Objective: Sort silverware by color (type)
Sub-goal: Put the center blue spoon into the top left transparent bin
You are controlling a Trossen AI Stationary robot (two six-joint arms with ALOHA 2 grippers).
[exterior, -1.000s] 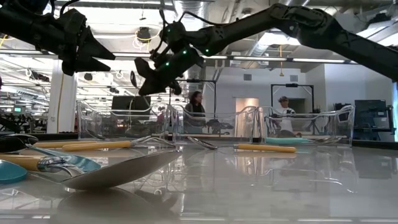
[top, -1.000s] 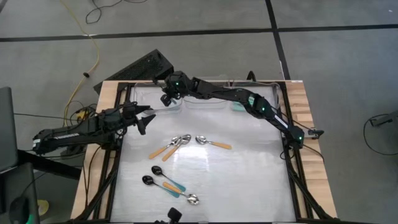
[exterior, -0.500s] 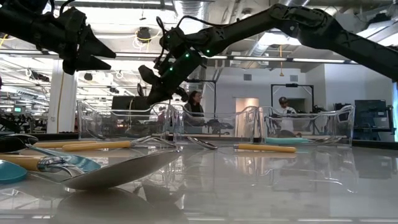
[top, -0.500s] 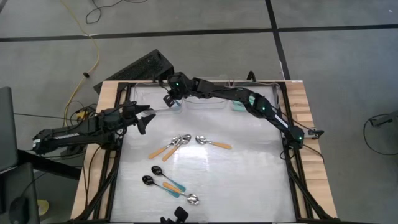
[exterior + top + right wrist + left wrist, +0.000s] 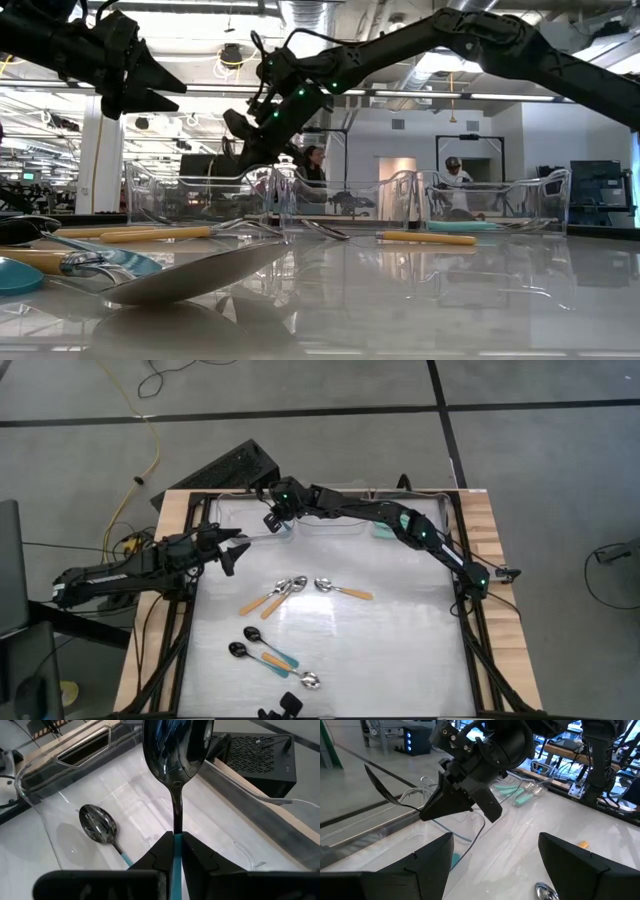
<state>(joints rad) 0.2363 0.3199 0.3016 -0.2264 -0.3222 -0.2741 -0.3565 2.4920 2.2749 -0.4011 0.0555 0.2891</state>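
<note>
While right claw (image 5: 174,851) grips one spoon (image 5: 176,755), six spoons (image 5: 290,591) on table.

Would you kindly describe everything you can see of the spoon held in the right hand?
The black spoon has a glossy, dark, oval bowl that mirrors the ceiling lights, a thin dark neck, and a blue handle. The right hand pinches it where neck meets handle, bowl pointing away from the wrist. It hangs above the clear bin at the table's far left, touching nothing else. A second black-bowled spoon with a blue handle already lies in that bin beneath it.
</note>
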